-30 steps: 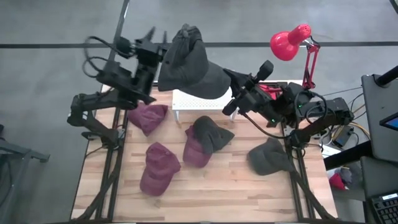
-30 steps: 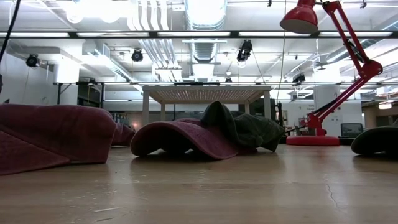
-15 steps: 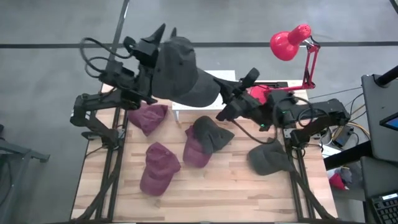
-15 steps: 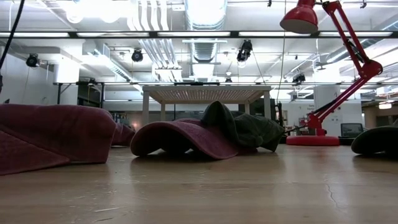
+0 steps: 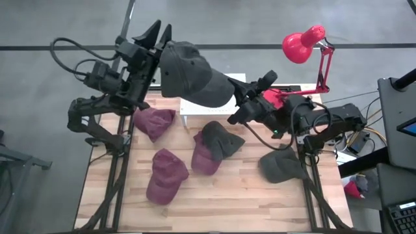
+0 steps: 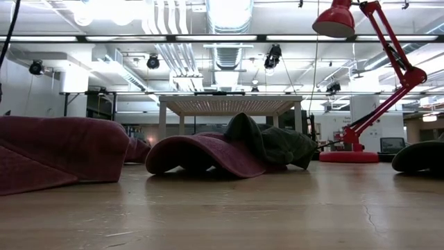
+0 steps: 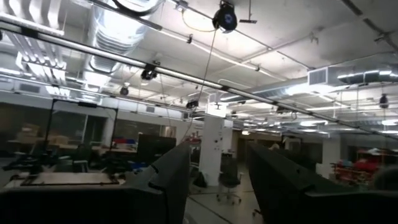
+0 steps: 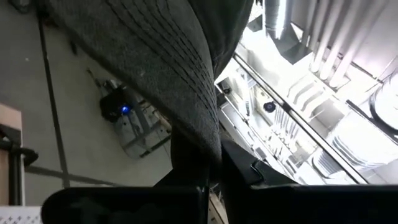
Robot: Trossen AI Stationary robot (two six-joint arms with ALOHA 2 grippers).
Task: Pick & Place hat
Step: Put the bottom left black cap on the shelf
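Observation:
A dark grey hat hangs in the air above the white rack at the table's far edge. My right gripper is shut on it. My left gripper stands open just left of the hat's crown. Its fingers point up and away, and in the left wrist view nothing lies between them. Neither gripper shows in the low view. My right gripper pinches the hat's stitched brim between its two fingers, at the brim's outer edge. It comes at the brim from the table's right, about level. The hat is lifted clear, its crown reaching out to the left of the fingers. My left gripper stands beside the crown; I cannot tell whether it touches it.
Three maroon hats and two grey hats lie on the wooden table. A red desk lamp stands at the far right corner. In the low view, hats lie in front of the rack.
My left gripper has rolled, risen a little and drawn toward the table's left, so its fingers now stand left of the crown. The hat hangs much as before in my right gripper's hold: its crown still reaches out to the left.

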